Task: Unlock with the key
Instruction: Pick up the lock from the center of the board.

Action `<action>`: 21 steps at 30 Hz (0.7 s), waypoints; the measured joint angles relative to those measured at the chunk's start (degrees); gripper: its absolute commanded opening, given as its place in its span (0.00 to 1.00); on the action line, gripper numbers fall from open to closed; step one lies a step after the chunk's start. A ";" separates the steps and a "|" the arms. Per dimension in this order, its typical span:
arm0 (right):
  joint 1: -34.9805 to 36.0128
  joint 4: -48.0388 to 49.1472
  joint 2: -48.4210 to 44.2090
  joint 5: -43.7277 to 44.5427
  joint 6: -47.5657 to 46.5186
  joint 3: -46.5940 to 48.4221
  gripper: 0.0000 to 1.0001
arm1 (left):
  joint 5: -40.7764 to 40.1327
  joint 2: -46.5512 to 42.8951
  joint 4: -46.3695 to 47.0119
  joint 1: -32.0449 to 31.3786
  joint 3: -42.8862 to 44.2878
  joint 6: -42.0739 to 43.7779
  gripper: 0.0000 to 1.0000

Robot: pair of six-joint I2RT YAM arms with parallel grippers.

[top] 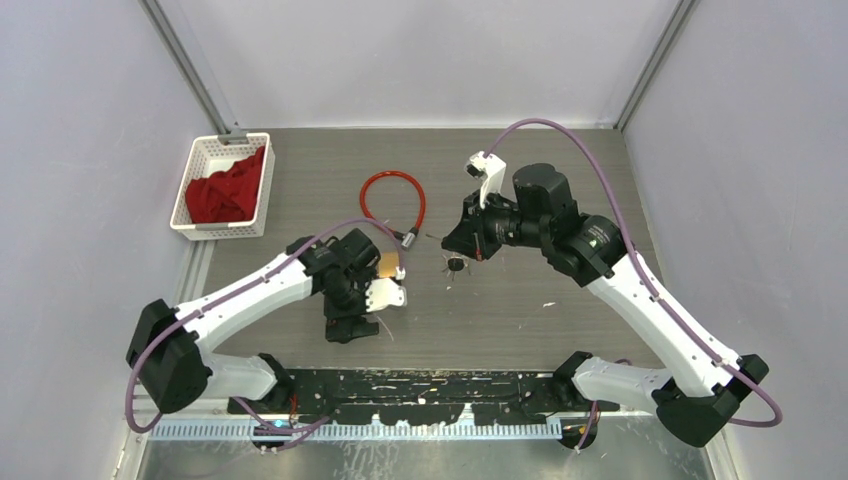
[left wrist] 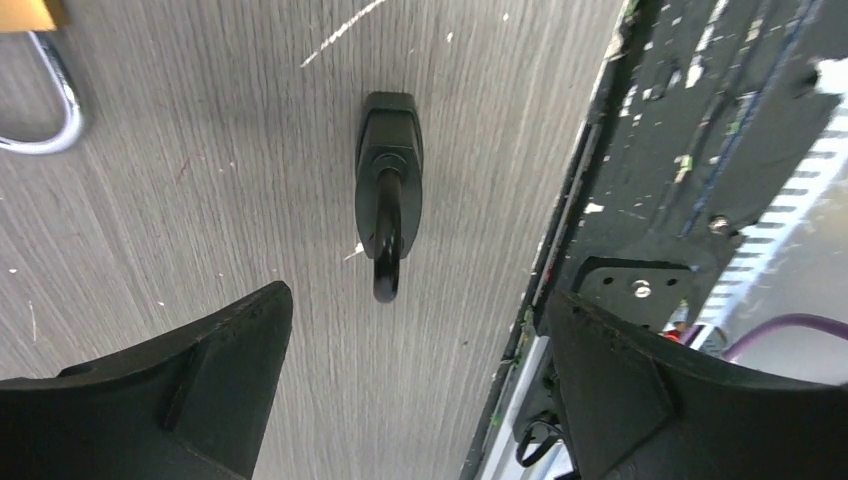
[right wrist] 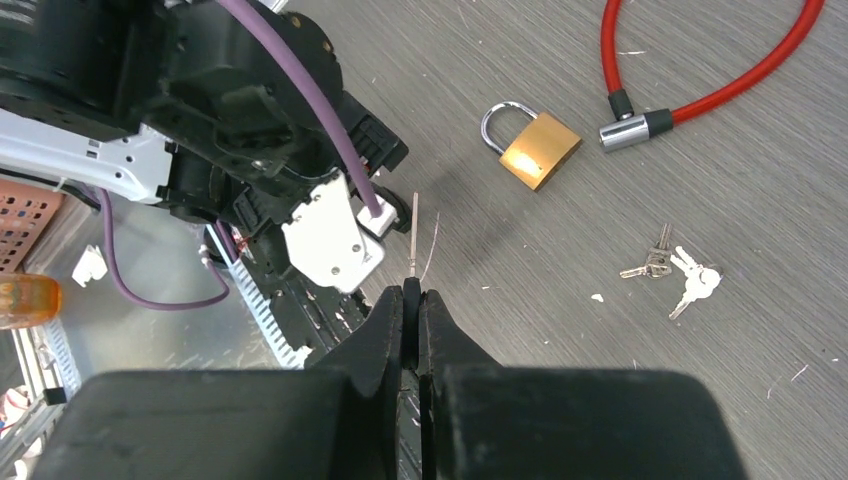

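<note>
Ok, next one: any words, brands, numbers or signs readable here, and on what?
None readable.
brass padlock: face looks plain, no brand legible.
keys: too small to read any stamp.
thin metal piece in the right jaws: edge-on, nothing shows.
red cable lock, white basket: no lettering visible.

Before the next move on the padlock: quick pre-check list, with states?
1. Key in right pincer: cannot tell; it is shut on a thin metal strip.
2. Padlock lying flat, unobstructed: ok.
3. Shackle shut, so there is something to unlock: ok.
4. Left pincer bracing padlock: not ok; open, holding nothing.
5. Keyhole facing the strip: cannot tell.
6. Spare keys apart from padlock: ok.
</note>
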 measured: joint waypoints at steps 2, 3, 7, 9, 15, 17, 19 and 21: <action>0.00 -0.04 0.17 0.00 0.15 0.00 0.01 | -1.46 0.72 2.05 -0.17 -2.36 0.48 0.94; 0.00 -0.09 0.28 0.00 0.22 0.02 0.01 | -2.19 1.46 3.17 -0.17 -3.15 0.61 0.94; 0.00 -0.35 0.39 -0.02 0.46 0.02 0.01 | -4.15 4.68 8.04 -0.15 -4.59 0.98 0.88; 0.00 -0.35 0.39 -0.02 0.63 0.07 0.01 | -4.09 5.51 9.70 -0.15 -4.66 0.96 0.82; 0.00 -0.39 0.37 0.00 1.03 0.07 0.01 | -3.87 8.09 12.44 -0.35 -4.79 0.63 0.76; 0.00 -0.48 0.35 0.02 1.03 0.07 0.01 | -3.87 8.50 13.05 -0.57 -5.42 0.50 0.75; 0.00 -0.79 0.35 0.04 1.03 0.07 0.01 | -3.91 8.48 13.25 -0.92 -6.29 0.46 0.70; 0.00 -1.25 0.35 0.15 1.01 0.07 0.01 | -4.00 8.48 13.68 -1.38 -7.10 0.39 0.66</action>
